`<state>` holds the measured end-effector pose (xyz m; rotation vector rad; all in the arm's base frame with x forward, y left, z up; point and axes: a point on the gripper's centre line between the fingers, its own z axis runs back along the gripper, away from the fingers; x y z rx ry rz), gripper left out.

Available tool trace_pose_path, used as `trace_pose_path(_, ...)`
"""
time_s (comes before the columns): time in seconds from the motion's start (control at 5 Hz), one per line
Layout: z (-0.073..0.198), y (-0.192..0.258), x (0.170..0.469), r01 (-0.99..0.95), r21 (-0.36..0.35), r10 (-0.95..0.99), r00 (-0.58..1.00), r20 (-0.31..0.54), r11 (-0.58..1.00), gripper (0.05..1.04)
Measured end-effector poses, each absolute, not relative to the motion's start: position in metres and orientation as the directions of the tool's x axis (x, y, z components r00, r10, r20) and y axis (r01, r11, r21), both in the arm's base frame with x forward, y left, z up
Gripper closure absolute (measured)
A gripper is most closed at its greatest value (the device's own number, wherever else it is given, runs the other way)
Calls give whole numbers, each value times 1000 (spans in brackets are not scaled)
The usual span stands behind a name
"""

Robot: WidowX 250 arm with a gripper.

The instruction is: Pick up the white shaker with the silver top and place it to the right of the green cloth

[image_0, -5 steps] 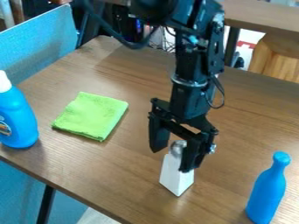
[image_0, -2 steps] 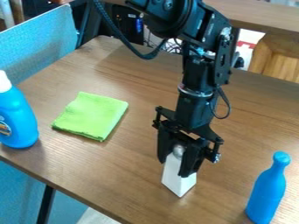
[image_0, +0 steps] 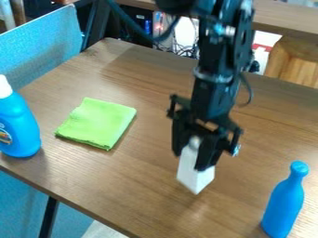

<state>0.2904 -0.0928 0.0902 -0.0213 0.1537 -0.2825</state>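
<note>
The wood-grained counter (image_0: 124,179) spreads across the scene from the near left to the far right; beyond its far side runs another wooden surface (image_0: 279,17), with loose cables (image_0: 184,50) in the gap between the two; a blue panel (image_0: 43,49) stands along the far left side. The black arm (image_0: 214,88) comes in from the top edge, right of centre, and slants down over the counter; its end effector (image_0: 191,160) points downward and is closed around the upper part of a white container (image_0: 195,174), one finger on each side, parted only by the container's width. A large blue bottle (image_0: 20,128) with a white cap (image_0: 5,88) stands upright at the left edge; a bright green cloth (image_0: 98,122), folded into a rough square (its edges look soft and a little uneven), lies flat between that bottle and the end effector; a slimmer, plain blue bottle-shaped object (image_0: 286,202) is at the near right, well apart from the end effector. The white container, smallest of these, is right of centre towards the near side; it tilts slightly, its silvery rounded top (image_0: 195,142) between the fingers, its pale lower end showing below them.
</note>
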Motion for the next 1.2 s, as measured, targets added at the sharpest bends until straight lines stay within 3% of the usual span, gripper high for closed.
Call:
trace_pose_path(0.2,112,-94,308,301,-63,-305,949,-77,952,454)
trace_pose_path(0.4,127,-70,330,247,-61,-250,966,-57,967,454)
trace_pose_path(1.2,96,-30,371,253,-6,-253,965,-70,967,454)
